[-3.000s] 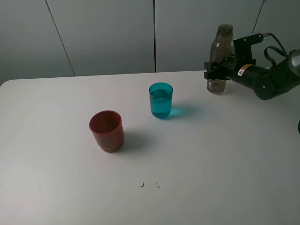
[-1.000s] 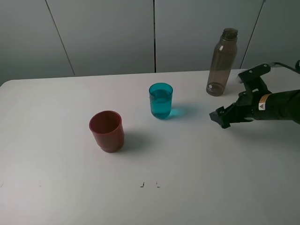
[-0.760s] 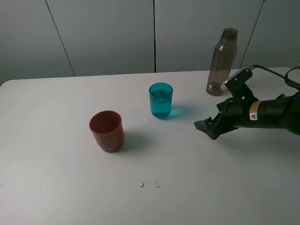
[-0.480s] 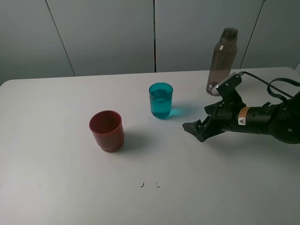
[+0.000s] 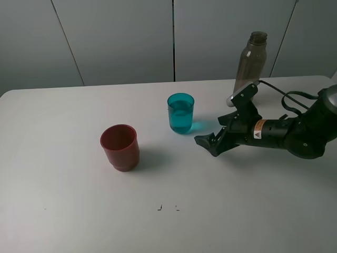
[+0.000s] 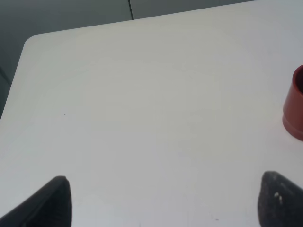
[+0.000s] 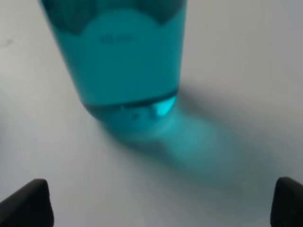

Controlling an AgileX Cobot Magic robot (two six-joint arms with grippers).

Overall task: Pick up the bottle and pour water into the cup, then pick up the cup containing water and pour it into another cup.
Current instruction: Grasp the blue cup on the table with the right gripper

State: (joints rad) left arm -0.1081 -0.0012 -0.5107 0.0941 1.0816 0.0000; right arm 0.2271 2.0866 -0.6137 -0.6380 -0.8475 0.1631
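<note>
At the middle of the white table (image 5: 79, 211), toward the far side: the teal tumbler (image 5: 180, 113), upright, holding water to well above half. Nearer the front and off to the left, well apart from it: the squat red cup (image 5: 120, 147), upright, mouth open, inside too dark to tell any contents. At the far right, upright and capless: the smoky grey-brown bottle (image 5: 247, 63), base partly hidden behind the right arm. Low over the table, near the tumbler's right side: the right gripper (image 5: 206, 145), black, pointing at the tumbler's lower part, close but apart from it. Jaws spread wide, gripping nothing. From the right wrist camera: the tumbler (image 7: 120, 56) large and blurred straight ahead with a teal glow on the table beside its base, and the gripper (image 7: 156, 208) with one dark fingertip (image 7: 26, 203) at each lower corner, the tumbler beyond the tips and not between them. Behind the right wrist: a black cable (image 5: 295, 97) looping over the arm. Out of the high camera's frame: the left gripper (image 6: 163, 205), seen only from its own wrist camera. Hangs above bare table with jaws wide apart and nothing between them, the red cup (image 6: 296, 111) cut off at the edge of that view. On the near part of the table: two tiny dark marks (image 5: 159, 207).
</note>
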